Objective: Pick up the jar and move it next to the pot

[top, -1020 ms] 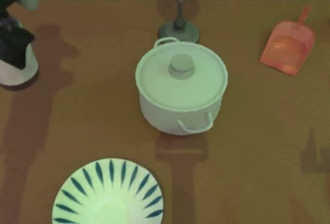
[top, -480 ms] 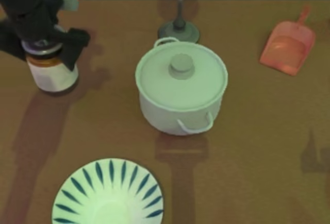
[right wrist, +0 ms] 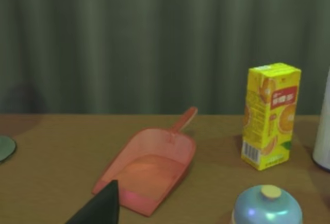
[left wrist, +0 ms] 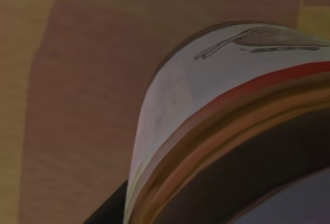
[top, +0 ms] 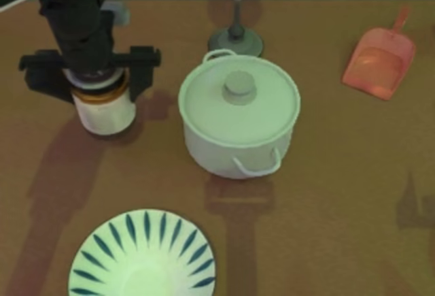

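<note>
The left end effector [top: 90, 71] sits over the top of the jar [top: 104, 109], its two dark fingers [top: 143, 64] closed against the lid from either side, so it has the jar in its grip. The jar stands upright in the left half of the surface [top: 340, 173], left of the pot [top: 238, 116] and apart from it. From the left wrist camera, the jar's white label and orange-brown band [left wrist: 227, 116] fill the lower right part of the view. Behind the pot stands a dark-based stand [top: 236, 37]; a striped plate [top: 143, 258] lies at the near edge and a red scoop [top: 379, 61] far right. The right wrist view shows the scoop [right wrist: 149, 170], a yellow juice carton [right wrist: 270, 116] and a bell [right wrist: 267, 206]; whether the right end effector [right wrist: 98, 207] is open cannot be told.
</note>
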